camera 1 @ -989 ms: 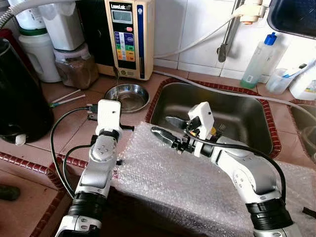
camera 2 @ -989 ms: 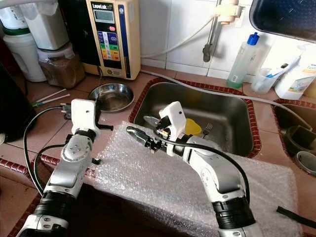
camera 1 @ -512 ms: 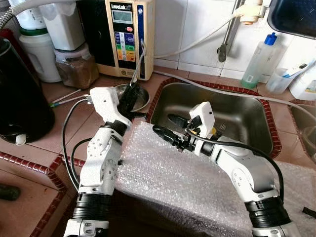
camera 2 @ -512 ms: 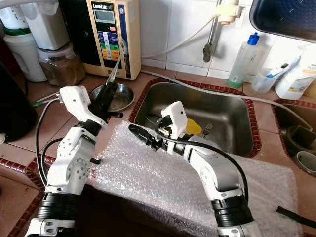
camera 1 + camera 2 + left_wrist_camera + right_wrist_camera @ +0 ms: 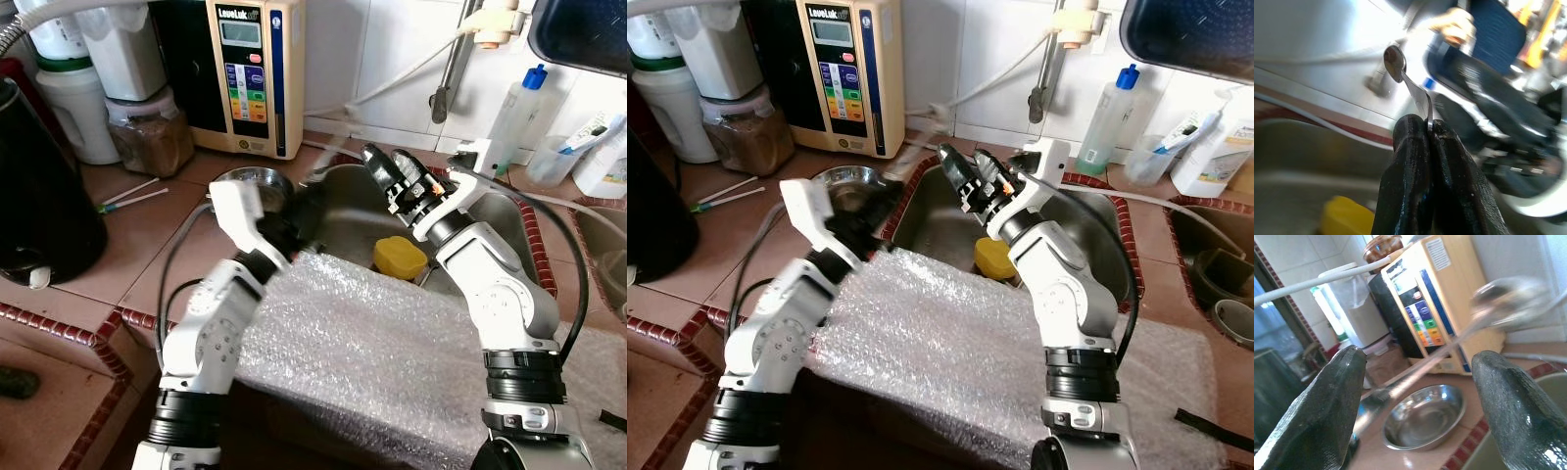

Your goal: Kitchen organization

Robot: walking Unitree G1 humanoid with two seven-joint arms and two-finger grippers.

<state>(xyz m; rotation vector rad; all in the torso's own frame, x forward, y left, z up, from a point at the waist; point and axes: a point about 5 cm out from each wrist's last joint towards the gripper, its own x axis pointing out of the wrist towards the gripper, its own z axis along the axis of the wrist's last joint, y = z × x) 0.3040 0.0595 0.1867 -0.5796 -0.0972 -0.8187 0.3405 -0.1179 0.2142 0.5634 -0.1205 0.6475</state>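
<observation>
pinching a spoon [image 5: 1400, 73] between closed fingers, the left gripper [image 5: 1427, 134] reaches over the sink [image 5: 509, 211]; the right gripper [image 5: 1418, 396] gapes wide beside it.

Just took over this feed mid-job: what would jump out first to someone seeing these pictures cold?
The left gripper, over the near left corner of the sink, is shut on a metal spoon angled up toward the wall. The right gripper is raised over the sink, fingers wide apart, with the blurred spoon beyond their tips. Below, a sheet of bubble wrap covers the counter edge, and a yellow object sits in the sink.
</observation>
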